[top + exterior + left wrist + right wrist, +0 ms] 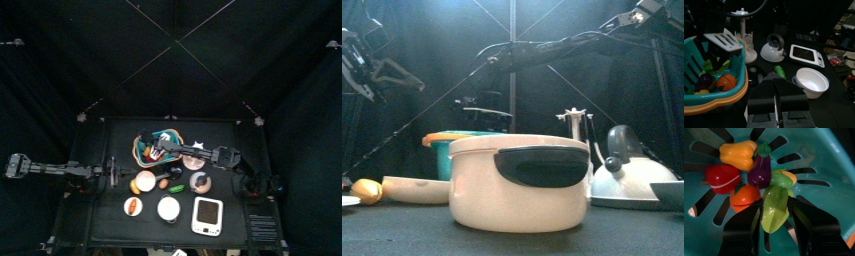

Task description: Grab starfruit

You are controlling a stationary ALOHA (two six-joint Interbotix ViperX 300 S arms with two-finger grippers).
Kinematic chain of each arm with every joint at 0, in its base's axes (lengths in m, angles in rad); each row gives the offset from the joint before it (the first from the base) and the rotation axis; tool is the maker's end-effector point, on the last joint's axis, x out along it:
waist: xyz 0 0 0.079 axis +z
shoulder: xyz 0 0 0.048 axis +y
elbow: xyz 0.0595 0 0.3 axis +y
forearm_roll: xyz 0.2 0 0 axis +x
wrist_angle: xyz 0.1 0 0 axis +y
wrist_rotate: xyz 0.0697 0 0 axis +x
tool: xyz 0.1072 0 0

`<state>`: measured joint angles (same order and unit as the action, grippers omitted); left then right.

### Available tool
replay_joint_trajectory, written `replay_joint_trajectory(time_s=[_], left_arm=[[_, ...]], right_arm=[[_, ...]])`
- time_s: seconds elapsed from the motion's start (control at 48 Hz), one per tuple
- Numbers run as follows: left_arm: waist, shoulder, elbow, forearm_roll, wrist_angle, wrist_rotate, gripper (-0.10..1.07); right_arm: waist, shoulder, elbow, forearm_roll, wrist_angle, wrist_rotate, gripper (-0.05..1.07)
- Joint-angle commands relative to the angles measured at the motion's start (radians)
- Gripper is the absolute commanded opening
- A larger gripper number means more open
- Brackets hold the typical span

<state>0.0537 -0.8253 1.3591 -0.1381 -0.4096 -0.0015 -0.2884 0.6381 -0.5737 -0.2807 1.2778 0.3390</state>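
The starfruit [775, 210], yellow-green and long, lies in the teal basket [827, 158] among a yellow pepper [739, 154], a purple eggplant [760, 173], a red fruit [721, 178] and an orange one [745, 198]. My right gripper [775, 220] is down in the basket, one open jaw on each side of the starfruit. In the top view the right arm reaches across to the basket [144, 143]. My left gripper [776, 81] is shut and empty, high over the table next to the basket [697, 70].
A white pot [519, 182] stands large at the front, with a kettle [625, 165] to its right. The left wrist view shows the kettle [772, 50], a white scale [809, 54], a white bowl [812, 81] and a green piece [779, 71].
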Motion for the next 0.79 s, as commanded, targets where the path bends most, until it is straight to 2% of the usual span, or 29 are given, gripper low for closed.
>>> replay_joint_trajectory(time_s=[0.0, 0.438, 0.771], left_arm=[[0.003, 0.002, -0.011, 0.002, -0.005, 0.000, -0.01], [0.008, 0.002, -0.009, 0.000, -0.005, 0.000, -0.01], [0.011, 0.002, -0.008, 0.000, -0.005, 0.000, -0.01]], right_arm=[[-0.002, -0.078, -0.035, -0.023, -0.003, 0.000, 0.57], [0.009, -0.133, -0.037, -0.058, -0.028, 0.002, 0.57], [0.029, -0.201, 0.028, -0.081, -0.143, 0.017, 0.57]])
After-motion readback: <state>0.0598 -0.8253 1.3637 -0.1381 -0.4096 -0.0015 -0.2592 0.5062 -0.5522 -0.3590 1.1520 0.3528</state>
